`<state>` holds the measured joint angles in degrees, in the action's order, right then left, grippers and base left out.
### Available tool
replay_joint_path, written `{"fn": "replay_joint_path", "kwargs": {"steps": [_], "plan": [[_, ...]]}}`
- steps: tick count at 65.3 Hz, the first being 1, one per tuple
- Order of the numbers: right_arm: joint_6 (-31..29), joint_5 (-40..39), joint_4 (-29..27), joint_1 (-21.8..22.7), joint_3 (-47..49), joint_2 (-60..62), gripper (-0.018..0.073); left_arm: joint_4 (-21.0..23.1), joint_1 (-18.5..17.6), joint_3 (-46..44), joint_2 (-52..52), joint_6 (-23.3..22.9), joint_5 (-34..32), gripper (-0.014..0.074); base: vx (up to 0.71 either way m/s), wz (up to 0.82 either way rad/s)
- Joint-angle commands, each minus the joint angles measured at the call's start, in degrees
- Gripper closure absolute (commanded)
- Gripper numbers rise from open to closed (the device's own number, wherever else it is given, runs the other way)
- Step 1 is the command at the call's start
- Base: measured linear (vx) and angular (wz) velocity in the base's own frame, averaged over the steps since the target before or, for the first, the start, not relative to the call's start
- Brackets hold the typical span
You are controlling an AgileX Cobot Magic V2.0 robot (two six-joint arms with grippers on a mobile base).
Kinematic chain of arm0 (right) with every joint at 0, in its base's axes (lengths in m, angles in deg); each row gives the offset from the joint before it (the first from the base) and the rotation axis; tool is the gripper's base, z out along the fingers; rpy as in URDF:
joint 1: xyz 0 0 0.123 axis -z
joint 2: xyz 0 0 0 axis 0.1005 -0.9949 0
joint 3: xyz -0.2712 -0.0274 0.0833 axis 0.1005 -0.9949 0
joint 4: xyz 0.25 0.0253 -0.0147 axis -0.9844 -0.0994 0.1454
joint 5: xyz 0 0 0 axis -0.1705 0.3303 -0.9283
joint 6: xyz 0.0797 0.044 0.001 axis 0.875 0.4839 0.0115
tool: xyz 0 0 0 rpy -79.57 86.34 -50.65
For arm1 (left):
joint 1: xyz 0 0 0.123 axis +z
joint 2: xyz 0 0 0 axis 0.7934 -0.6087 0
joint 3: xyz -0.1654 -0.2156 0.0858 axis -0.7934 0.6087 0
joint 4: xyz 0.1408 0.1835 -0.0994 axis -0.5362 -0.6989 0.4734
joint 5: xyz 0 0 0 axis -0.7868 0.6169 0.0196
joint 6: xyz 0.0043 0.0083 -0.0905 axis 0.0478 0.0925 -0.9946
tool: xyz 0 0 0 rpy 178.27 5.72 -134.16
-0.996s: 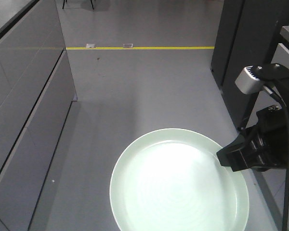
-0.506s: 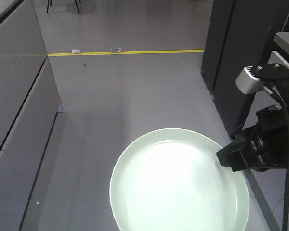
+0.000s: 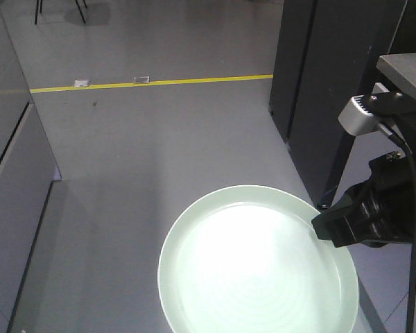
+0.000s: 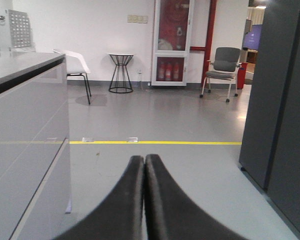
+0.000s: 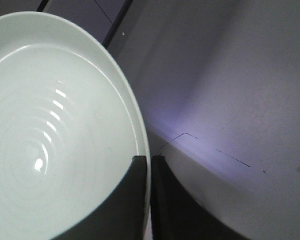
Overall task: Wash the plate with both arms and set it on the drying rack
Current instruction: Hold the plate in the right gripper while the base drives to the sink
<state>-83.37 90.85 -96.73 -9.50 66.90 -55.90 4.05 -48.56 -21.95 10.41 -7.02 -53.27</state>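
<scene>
Jaws of your right gripper (image 5: 149,164) clamp the rim of the mint-green plate (image 3: 249,274), held above the grey floor (image 3: 159,139); your left gripper (image 4: 144,162) is pressed closed, empty

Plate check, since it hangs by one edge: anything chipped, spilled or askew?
Nothing stands out. The plate looks whole and bare, its visible rim unchipped, pinched at one edge by the right gripper over the floor. The left gripper is shut and empty.

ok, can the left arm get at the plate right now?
Probably, after reorienting. The plate has a bare left rim; only the right gripper clamps its right edge. The left gripper is shut, facing the room, plate out of its view.
</scene>
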Motion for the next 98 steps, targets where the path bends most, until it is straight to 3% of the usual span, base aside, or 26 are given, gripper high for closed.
{"fn": "replay_joint_path", "kwargs": {"steps": [1, 98], "plan": [[-0.6, -2.0, -2.1, 0.0, 1.3, 1.2, 0.0568, 0.1, -0.3, -1.5, 0.8, -0.4, -4.4, 0.0603, 0.22, -0.2], [-0.6, -2.0, -2.1, 0.0, 1.3, 1.2, 0.0568, 0.1, -0.3, -1.5, 0.8, -0.4, -4.4, 0.0603, 0.14, -0.38]]}}
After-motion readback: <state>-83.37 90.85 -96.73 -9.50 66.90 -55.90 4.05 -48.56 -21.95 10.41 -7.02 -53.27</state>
